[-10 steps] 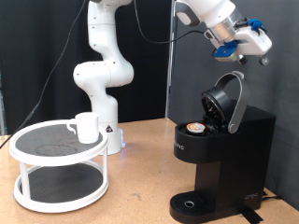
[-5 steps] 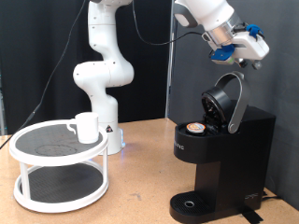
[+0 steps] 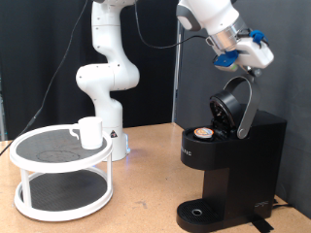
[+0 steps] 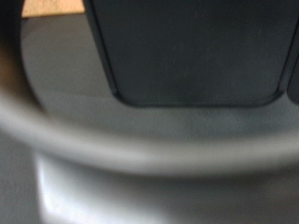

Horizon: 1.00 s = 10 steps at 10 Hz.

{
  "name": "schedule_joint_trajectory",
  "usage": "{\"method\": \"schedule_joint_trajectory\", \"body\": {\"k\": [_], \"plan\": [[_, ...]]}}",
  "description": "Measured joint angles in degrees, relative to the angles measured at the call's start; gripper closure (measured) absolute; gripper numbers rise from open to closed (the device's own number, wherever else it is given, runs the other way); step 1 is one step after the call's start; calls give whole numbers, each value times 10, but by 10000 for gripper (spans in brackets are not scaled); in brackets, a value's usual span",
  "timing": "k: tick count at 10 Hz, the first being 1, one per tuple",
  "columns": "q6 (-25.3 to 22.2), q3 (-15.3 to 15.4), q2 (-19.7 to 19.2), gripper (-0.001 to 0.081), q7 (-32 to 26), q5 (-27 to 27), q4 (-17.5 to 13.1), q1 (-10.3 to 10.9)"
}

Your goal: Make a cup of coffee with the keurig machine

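The black keurig machine [image 3: 236, 163] stands at the exterior view's right with its rounded lid [image 3: 234, 105] hinged open. A brown-topped coffee pod [image 3: 202, 133] sits in its holder. My gripper [image 3: 247, 56] hangs just above the top edge of the open lid, with nothing seen between its fingers. The white cup [image 3: 89, 132] stands on the top tier of a white round stand [image 3: 60, 173] at the left, far from the gripper. The wrist view is blurred and crossed by the machine's grey handle very close to the camera, with the black machine top beyond; no fingers show there.
The arm's white base [image 3: 109, 87] stands behind the stand. A light grey pole [image 3: 179, 87] rises just left of the machine. The machine's round drip base [image 3: 201, 212] has nothing on it. Bare wooden tabletop [image 3: 146, 194] lies between stand and machine.
My gripper has shifted a little to the exterior view's left and slightly down, closer to the top of the open lid. Cup, pod and lid have not moved.
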<state>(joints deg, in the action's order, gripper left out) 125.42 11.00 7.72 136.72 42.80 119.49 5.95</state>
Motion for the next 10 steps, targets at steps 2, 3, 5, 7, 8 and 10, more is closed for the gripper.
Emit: {"method": "schedule_joint_trajectory", "body": {"k": [2, 3, 5, 7, 8, 10], "plan": [[2, -1, 3, 801, 0, -2, 1, -3], [1, -3, 6, 801, -2, -2, 2, -7], [-10, -14, 20, 805, -19, -5, 10, -16], [-28, -29, 31, 806, -31, -21, 14, -31], [-28, -35, 33, 806, -33, -33, 18, -40], [-22, -45, 32, 806, -33, -66, 28, -59]]}}
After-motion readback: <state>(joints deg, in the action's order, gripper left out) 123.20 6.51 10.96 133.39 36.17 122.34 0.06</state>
